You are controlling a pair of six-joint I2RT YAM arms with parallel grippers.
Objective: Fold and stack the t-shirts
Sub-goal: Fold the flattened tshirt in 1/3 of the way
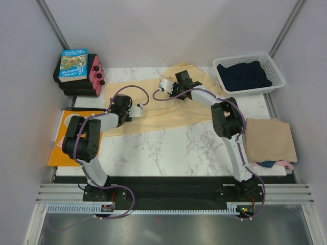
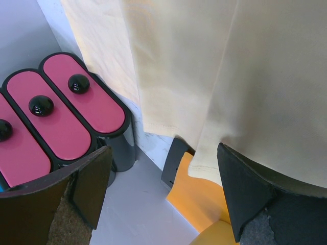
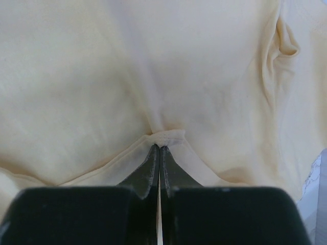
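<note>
The large pale yellow t-shirt (image 1: 168, 109) lies spread across the back middle of the table. My right gripper (image 1: 183, 77) is over its middle, shut on a pinched fold of its hem (image 3: 166, 137); the cloth fills the right wrist view. My left gripper (image 1: 120, 116) is over the shirt's left end, open and empty (image 2: 163, 153), with the shirt's corner (image 2: 214, 163) beside its right finger. A folded tan t-shirt (image 1: 269, 140) lies at the right edge on top of a dark navy one (image 1: 263, 164) and a pink one (image 1: 287, 163). Another navy t-shirt (image 1: 244, 75) sits in a basket.
A white basket (image 1: 276, 76) stands at the back right. Black containers with pink lids (image 1: 94, 76) (image 2: 76, 115) lie at the back left with a book (image 1: 74, 64) on top. A flat orange sheet (image 1: 59, 145) (image 2: 204, 199) lies at the table's left edge.
</note>
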